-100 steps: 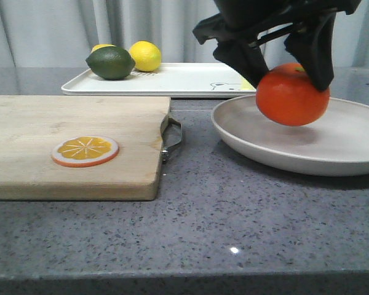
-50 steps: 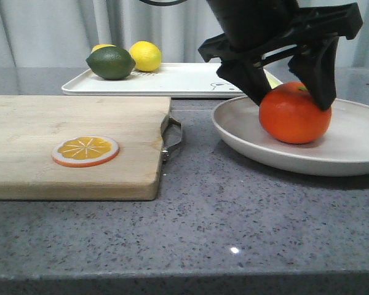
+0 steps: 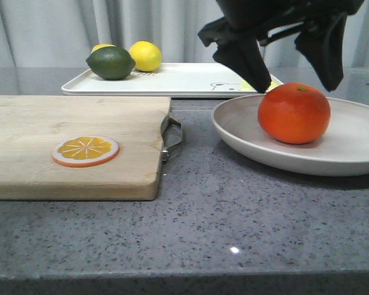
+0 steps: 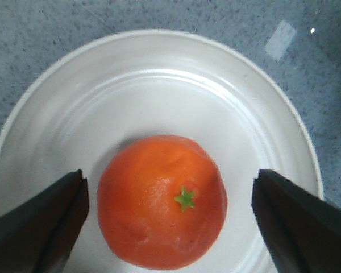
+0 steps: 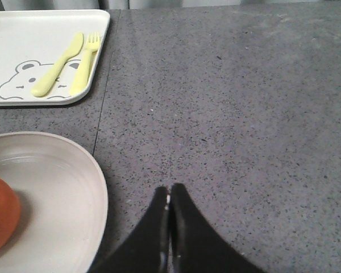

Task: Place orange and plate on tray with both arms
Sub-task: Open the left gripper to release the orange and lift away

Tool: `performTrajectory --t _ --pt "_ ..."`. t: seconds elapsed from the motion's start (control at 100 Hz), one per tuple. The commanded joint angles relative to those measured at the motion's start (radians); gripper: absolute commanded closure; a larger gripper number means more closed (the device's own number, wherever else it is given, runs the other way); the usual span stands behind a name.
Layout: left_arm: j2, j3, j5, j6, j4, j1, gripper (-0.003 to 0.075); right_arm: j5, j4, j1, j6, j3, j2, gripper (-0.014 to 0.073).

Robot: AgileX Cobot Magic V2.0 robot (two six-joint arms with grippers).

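The orange [image 3: 294,114] [image 4: 162,202] rests on the off-white plate [image 3: 246,138] [image 4: 159,74], green stem dimple up. My left gripper [image 3: 297,83] [image 4: 169,182] hangs just above it, open, its black fingers apart on either side and not touching the fruit. The white tray [image 3: 184,80] [image 5: 23,45] with the bear drawing lies behind the plate. My right gripper [image 5: 170,190] is shut and empty over bare table beside the plate's rim [image 5: 99,187]; it does not show in the front view.
A wooden cutting board [image 3: 67,141] with an orange slice [image 3: 85,150] fills the left. An avocado [image 3: 111,62] and a lemon [image 3: 145,55] sit on the tray's far left end. A yellow knife [image 5: 57,65] and fork [image 5: 85,62] lie on the tray near the bear.
The left gripper lowered the orange onto the plate, let go of it, and has lifted slightly with its fingers spread.
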Motion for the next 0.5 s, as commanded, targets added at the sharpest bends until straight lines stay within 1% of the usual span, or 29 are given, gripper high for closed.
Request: performTrajectory --t 0.0,0.09,0.26,0.35,0.49 --pt "-0.101 -0.04 -0.023 0.001 -0.033 0.014 0.0163 -0.074 -0.013 0.0 -0.003 -0.036 0.002 0.0653" --pt "-0.13 -0.04 0.015 0.001 -0.033 0.033 0.0215 -0.074 -0.013 0.0 -0.003 -0.035 0.002 0.0653" --pt "-0.18 -0.04 0.029 0.001 -0.033 0.071 0.0406 -0.08 -0.012 0.0 -0.003 -0.034 0.002 0.0653" --pt "-0.204 -0.04 0.027 0.001 -0.031 0.086 0.0489 -0.078 -0.012 0.0 -0.003 -0.034 0.002 0.0653" --pt "-0.231 -0.04 0.032 0.002 -0.015 0.1 0.0584 -0.076 -0.012 0.0 -0.003 -0.034 0.002 0.0653"
